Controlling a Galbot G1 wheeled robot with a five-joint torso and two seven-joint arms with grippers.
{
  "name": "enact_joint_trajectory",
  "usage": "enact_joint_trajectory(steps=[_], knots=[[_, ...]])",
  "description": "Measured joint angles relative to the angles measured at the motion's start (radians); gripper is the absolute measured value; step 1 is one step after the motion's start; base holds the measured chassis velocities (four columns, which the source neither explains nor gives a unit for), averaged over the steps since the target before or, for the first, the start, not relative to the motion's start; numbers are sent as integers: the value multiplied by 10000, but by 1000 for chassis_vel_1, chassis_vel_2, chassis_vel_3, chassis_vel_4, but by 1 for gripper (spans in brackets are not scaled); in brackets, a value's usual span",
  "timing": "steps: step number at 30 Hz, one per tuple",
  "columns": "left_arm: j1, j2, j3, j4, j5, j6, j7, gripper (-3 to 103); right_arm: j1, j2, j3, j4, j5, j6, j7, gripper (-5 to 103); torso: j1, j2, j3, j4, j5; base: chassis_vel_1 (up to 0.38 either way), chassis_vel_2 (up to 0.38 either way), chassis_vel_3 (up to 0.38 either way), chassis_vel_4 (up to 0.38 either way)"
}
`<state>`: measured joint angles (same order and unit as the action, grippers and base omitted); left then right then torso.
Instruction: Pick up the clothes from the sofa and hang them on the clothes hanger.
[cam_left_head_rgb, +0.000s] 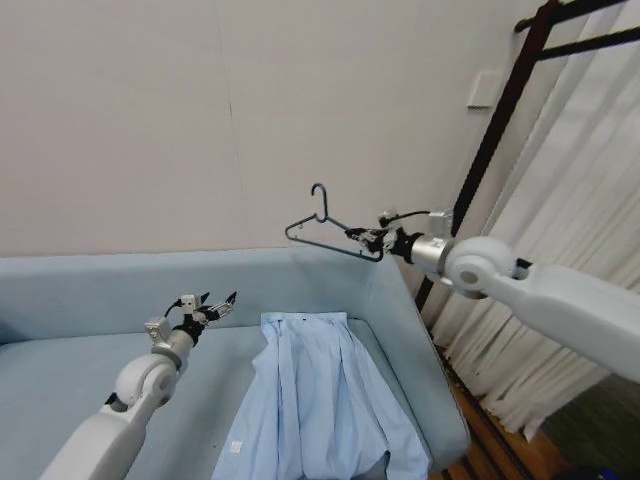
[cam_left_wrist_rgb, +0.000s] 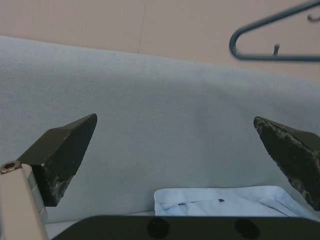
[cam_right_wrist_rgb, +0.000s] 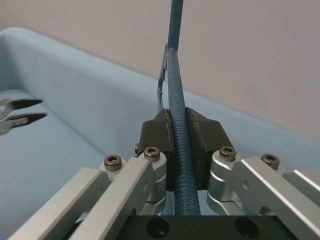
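A light blue shirt (cam_left_head_rgb: 315, 395) lies spread on the seat of the pale blue sofa (cam_left_head_rgb: 70, 290), its collar toward the backrest. My right gripper (cam_left_head_rgb: 368, 240) is shut on one end of a dark wire hanger (cam_left_head_rgb: 325, 230), holding it in the air above the backrest. In the right wrist view the hanger's bar (cam_right_wrist_rgb: 179, 140) is clamped between the pads. My left gripper (cam_left_head_rgb: 215, 305) hovers open over the seat, just left of the collar. The left wrist view has the collar (cam_left_wrist_rgb: 225, 201) below the spread fingertips (cam_left_wrist_rgb: 67, 150) and the hanger (cam_left_wrist_rgb: 272, 37) farther off.
A dark clothes rack post (cam_left_head_rgb: 495, 140) rises at the right beside white curtains (cam_left_head_rgb: 575, 200). A plain wall (cam_left_head_rgb: 200, 110) stands behind the sofa. Wooden floor (cam_left_head_rgb: 490, 430) shows past the sofa's right arm. The seat left of the shirt is bare.
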<state>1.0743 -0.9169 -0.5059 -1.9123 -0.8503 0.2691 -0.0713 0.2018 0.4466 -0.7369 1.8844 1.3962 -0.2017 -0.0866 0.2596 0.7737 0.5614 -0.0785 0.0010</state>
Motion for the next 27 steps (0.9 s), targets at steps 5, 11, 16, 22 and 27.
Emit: enact_joint_trajectory(steps=[5,11,16,22,27], knots=[[261,66,-113,68,-1,-29,-48,100,-3512,908,2087,-361,-1388,1033,-419,8,-2,-1,1,5,11,0,0,0,0],[7,283,128,361,-21,47,-135,100,-7520,1757,5264,62,-2319,920,-240,8,-1,0,0,10,8,0,0,0,0],[-469,362,534,1130,-38,135,-87,100,-9804,1249,7302,696,-2303,472,-624,8,-5,1,-2,-1,5,0,0,0,0],[-2623,-161,2311,3789,-329,209,12,100,-10519,598,7470,222,-1993,70,-1691,8,-5,1,0,6,3,0,0,0,0],[-4390,-1388,3960,6442,-323,160,230,100,-9851,990,6712,-499,-2032,-46,-1932,8,1,0,4,9,3,0,0,0,0]])
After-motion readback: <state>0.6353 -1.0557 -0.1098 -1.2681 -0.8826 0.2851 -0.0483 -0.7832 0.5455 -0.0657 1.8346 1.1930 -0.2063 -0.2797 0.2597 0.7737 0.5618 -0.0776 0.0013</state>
